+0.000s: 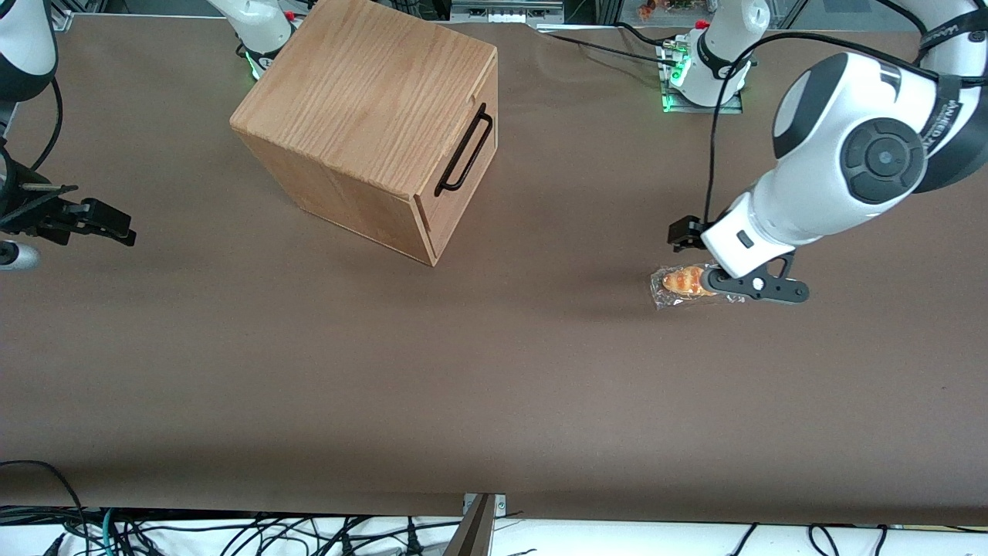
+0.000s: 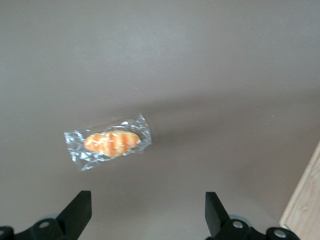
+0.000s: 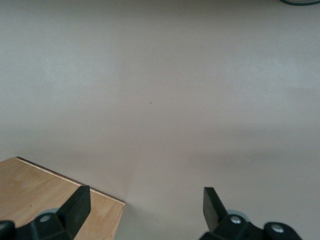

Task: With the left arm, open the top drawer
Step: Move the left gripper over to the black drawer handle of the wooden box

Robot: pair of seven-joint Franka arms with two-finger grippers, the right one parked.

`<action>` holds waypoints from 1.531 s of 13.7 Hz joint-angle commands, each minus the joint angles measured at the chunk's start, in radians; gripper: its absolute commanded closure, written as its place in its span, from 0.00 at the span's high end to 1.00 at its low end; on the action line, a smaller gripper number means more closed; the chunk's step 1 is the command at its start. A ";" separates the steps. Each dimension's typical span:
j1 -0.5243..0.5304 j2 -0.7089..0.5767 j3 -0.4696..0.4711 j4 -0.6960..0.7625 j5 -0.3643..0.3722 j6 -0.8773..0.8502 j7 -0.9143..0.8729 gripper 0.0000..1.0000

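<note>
Above a wrapped pastry (image 2: 111, 143), the claw (image 2: 145, 212) hangs wide, top drawer (image 1: 463, 166) closed.

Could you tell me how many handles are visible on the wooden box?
1: a black bar handle on the top drawer, facing the open gripper above the wrapped pastry. Other sides are hidden.

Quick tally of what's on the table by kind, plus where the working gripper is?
Wooden drawer boxes: 1, top drawer closed
Wrapped pastries: 1
Total: 2
Left arm gripper open, above the pastry, away from the box.
</note>
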 commanded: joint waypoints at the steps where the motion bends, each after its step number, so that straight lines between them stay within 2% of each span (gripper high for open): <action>1: -0.047 0.009 0.003 0.005 -0.024 -0.009 -0.068 1.00; 3: -0.090 0.011 0.003 0.006 -0.038 -0.008 -0.124 1.00; 5: -0.119 0.017 0.003 0.006 -0.084 -0.001 -0.179 1.00; 11: -0.200 0.052 0.003 0.006 -0.157 0.069 -0.247 1.00; 17: -0.323 0.072 0.003 0.003 -0.159 0.124 -0.276 1.00; 21: -0.369 0.089 0.003 0.003 -0.161 0.152 -0.293 1.00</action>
